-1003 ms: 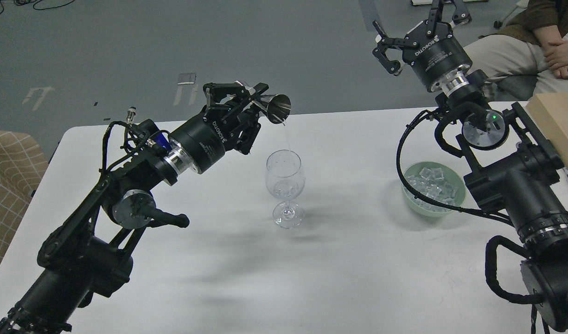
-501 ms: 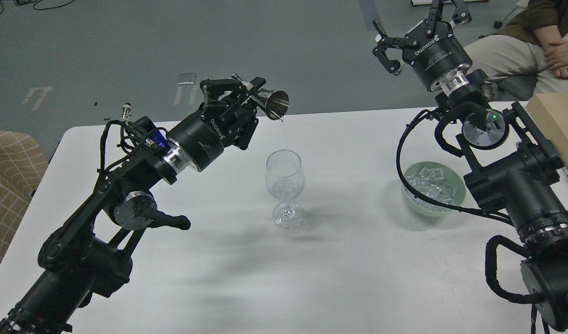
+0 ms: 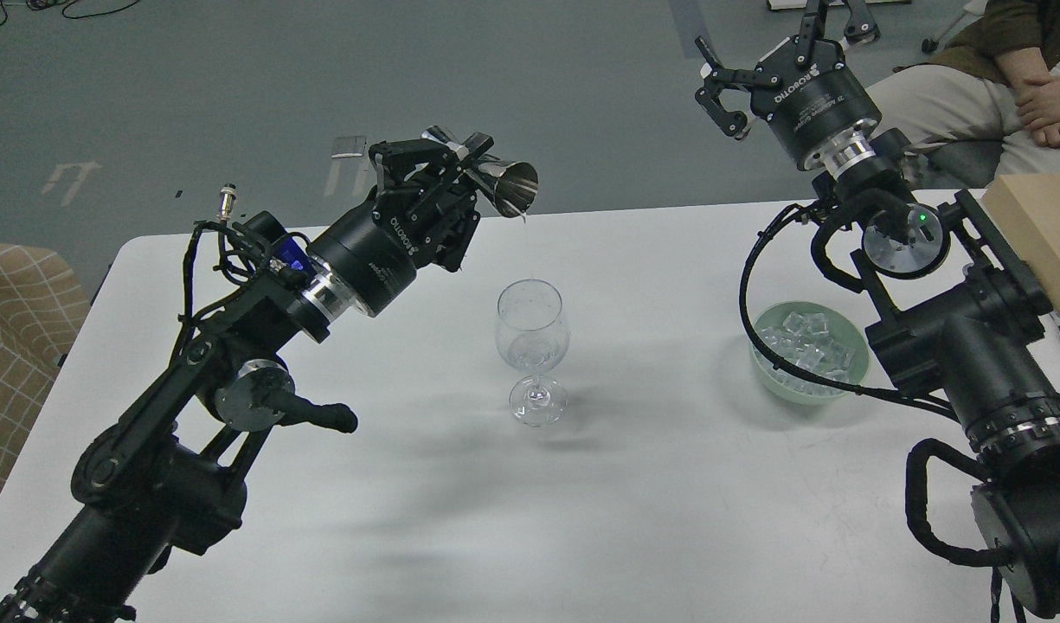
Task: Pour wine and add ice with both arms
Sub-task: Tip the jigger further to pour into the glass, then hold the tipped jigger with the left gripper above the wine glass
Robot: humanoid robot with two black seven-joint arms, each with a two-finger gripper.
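My left gripper [image 3: 460,164] is shut on the small steel jigger [image 3: 505,183], tipped on its side with its mouth facing right, above and a little left of the clear stemmed wine glass [image 3: 532,333]. A thin, barely visible stream of wine [image 3: 527,247] falls from the jigger's lip towards the glass, which stands upright mid-table. My right gripper [image 3: 785,48] is open and empty, raised high beyond the table's far edge. Below it sits the pale green bowl [image 3: 767,368] holding several clear ice cubes [image 3: 808,339].
The white table [image 3: 668,484] bears the glass and the bowl. A wooden block [image 3: 1044,229] is at the right edge. A seated person [image 3: 1005,78] is at the top right. A beige checked chair [image 3: 10,346] stands at the left.
My left gripper has risen slightly and drawn back left with the jigger; the stream from it has thinned. The right arm has barely moved.
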